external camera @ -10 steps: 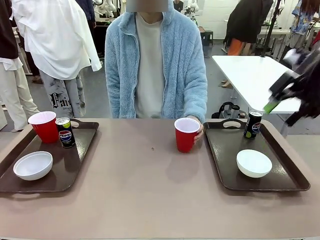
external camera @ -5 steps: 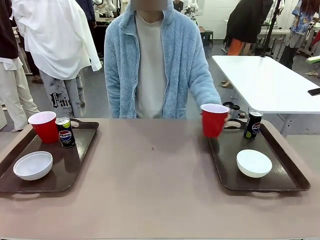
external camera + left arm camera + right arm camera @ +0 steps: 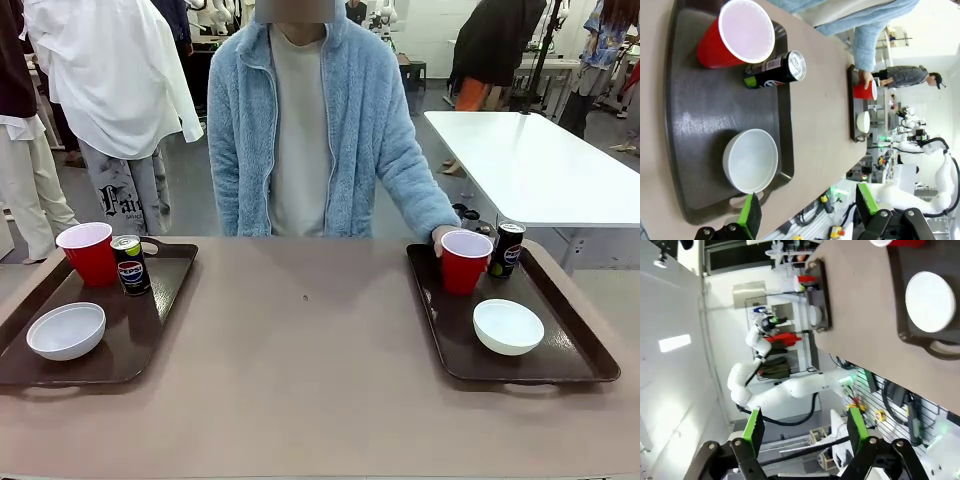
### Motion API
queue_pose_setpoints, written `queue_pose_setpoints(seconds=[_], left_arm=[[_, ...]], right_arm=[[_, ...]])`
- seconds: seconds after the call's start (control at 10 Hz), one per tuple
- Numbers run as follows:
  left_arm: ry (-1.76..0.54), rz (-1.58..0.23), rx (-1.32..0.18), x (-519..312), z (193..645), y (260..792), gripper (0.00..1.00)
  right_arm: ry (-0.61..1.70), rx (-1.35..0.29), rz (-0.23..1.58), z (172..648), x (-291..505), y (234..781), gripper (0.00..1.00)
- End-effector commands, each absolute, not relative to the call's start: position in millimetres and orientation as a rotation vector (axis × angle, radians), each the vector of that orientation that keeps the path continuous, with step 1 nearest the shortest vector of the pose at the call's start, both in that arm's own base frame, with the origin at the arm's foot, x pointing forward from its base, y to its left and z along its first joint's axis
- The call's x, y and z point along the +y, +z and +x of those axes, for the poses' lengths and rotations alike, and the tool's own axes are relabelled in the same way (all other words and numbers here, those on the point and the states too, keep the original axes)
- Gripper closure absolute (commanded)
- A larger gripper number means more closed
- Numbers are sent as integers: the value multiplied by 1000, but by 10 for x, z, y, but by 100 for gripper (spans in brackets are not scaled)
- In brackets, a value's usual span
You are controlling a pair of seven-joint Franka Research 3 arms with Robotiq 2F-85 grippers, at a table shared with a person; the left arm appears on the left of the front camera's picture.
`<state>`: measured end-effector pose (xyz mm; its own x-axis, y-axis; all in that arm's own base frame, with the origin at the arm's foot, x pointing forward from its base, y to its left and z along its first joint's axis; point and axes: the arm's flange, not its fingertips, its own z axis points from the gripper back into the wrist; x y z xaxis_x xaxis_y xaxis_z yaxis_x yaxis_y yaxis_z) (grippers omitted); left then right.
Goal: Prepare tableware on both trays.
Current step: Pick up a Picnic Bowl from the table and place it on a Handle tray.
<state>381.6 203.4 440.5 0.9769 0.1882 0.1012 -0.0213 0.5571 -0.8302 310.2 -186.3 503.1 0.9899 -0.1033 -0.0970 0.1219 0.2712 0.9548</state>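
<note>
While left end effector (image 3: 807, 212) gapes, bowl (image 3: 750, 160) just above, tray (image 3: 700, 110)

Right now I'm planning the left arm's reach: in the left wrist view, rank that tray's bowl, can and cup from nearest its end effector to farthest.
1. White bowl, just above the left end effector, at the tray's near end.
2. Pepsi can, mid-tray by the table-side rim.
3. Red cup, far end, just past the can.
</note>
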Motion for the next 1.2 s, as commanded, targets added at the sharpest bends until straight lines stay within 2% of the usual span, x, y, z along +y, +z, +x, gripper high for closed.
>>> queue_pose_setpoints(seconds=[0.0,0.1,0.2,1.1], left_arm=[[136,-995,-198,2025,3807,4435,0],[136,-995,-198,2025,3807,4435,0],[136,-995,-198,2025,3807,4435,0],[136,-995,-198,2025,3807,4435,0]], right_arm=[[-94,12,1237,3064,-1901,5007,13],[-99,-34,1189,3055,-1822,5031,13],[-135,19,1261,3071,-1887,4994,13],[-135,19,1261,3071,-1887,4994,13]])
